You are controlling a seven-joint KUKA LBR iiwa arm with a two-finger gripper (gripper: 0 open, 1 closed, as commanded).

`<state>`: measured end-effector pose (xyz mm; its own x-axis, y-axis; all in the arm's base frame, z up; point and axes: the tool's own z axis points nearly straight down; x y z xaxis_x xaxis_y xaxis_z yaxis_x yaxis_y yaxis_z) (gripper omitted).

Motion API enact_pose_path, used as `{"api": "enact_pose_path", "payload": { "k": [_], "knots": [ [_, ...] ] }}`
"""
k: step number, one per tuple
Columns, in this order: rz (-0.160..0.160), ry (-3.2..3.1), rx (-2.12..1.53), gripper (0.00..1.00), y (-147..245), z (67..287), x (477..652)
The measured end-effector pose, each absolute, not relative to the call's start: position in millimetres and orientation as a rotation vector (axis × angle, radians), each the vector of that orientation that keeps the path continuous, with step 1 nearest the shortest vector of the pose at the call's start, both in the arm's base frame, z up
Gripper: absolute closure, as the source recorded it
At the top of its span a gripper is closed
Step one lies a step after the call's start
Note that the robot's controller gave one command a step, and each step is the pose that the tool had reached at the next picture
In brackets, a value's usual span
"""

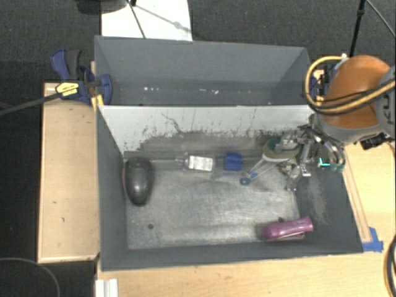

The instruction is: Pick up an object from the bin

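Observation:
My gripper (296, 169) hangs low at the right end of the bin, near the back wall. Just to its left lies a thin grey tool with a blue tip (248, 179), its shaft running up towards the gripper. A small pale round thing (273, 145) sits against the back wall beside the gripper. Whether anything is held I cannot make out. A purple oblong thing (288, 229) lies below the gripper, near the front wall.
A small blue block (232, 161) and a clear, silvery packet (199, 163) lie along the back of the floor. A black computer mouse (138, 179) rests at the far left. The arm with its orange cover comes in over the right rim.

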<state>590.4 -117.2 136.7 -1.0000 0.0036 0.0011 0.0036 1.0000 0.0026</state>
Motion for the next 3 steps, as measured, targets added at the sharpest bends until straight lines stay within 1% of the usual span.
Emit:
{"api": "enact_pose_path", "payload": {
  "k": [1, 2, 3],
  "knots": [
    [-0.005, -3.155, -0.155, 0.00, -122.0, 90.0, 594.5],
    [-0.002, -3.174, -0.152, 1.00, -122.0, 92.4, 598.9],
    [0.003, -3.152, -0.097, 1.00, -115.7, 217.2, 590.5]
  ]
}}
